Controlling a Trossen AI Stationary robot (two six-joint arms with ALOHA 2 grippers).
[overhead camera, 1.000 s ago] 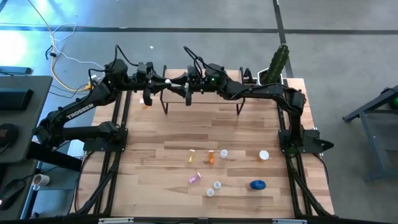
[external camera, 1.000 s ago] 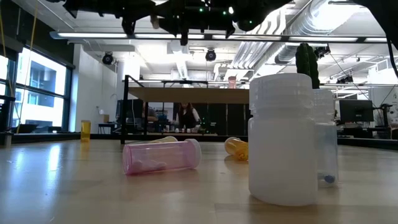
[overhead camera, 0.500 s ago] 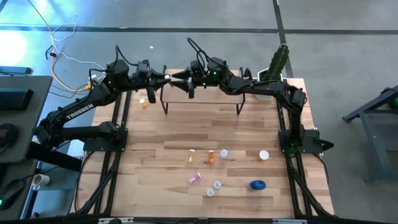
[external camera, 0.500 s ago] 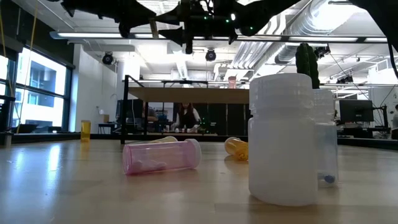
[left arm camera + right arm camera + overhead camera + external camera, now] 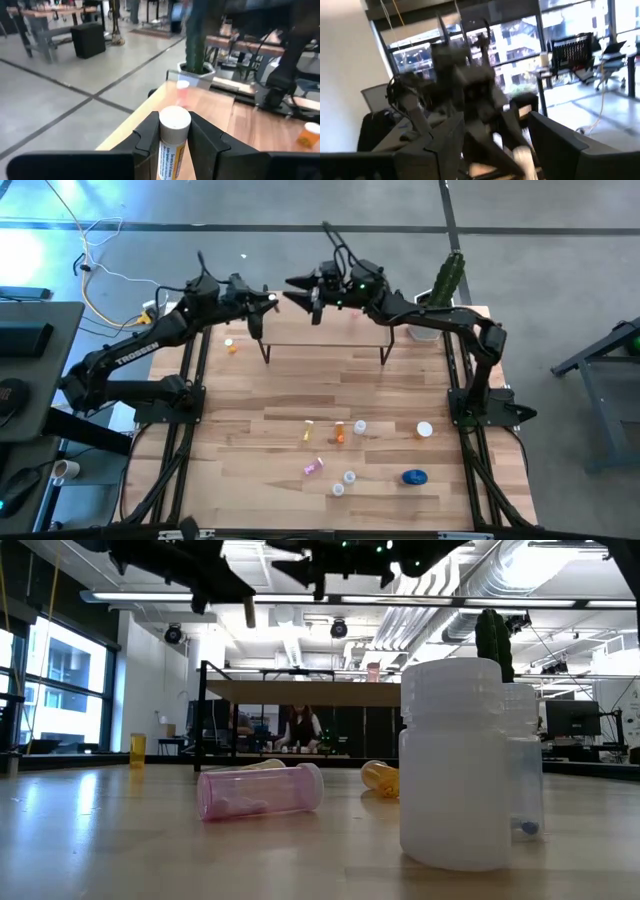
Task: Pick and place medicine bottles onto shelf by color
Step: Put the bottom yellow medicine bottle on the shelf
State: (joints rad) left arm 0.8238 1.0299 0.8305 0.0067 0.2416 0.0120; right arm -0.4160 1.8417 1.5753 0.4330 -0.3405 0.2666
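My left gripper [image 5: 266, 302] is shut on a white-capped bottle with a yellow label [image 5: 171, 150], high over the left end of the shelf [image 5: 325, 338]. My right gripper [image 5: 301, 292] is open and empty, facing it from the right. A pink bottle [image 5: 183, 86] stands on the shelf near the cactus. On the near part of the table lie or stand a yellow bottle [image 5: 308, 430], an orange one [image 5: 340, 433], a pink one [image 5: 314, 467], several white ones [image 5: 349, 476] and a blue jar [image 5: 414, 476]. Another orange bottle [image 5: 232, 348] lies left of the shelf. My left gripper pinches the bottle between its two fingers [image 5: 150, 135], on the bottle's sides just behind the white cap [image 5: 174, 120]. The bottle is upright across the fingers, its cap end pointing up. It is lifted clear, above the shelf.
A white pot with a green cactus [image 5: 443, 285] stands at the table's far right corner. In the low view a big white bottle [image 5: 455, 770] stands close by, with the pink bottle [image 5: 260, 790] lying left of it. Bare table lies between the shelf and the loose bottles.
My right gripper has risen and my left one has sunk a little, and both have gone toward the table's far edge. My left gripper keeps the white-capped bottle. My right gripper has tipped upward.
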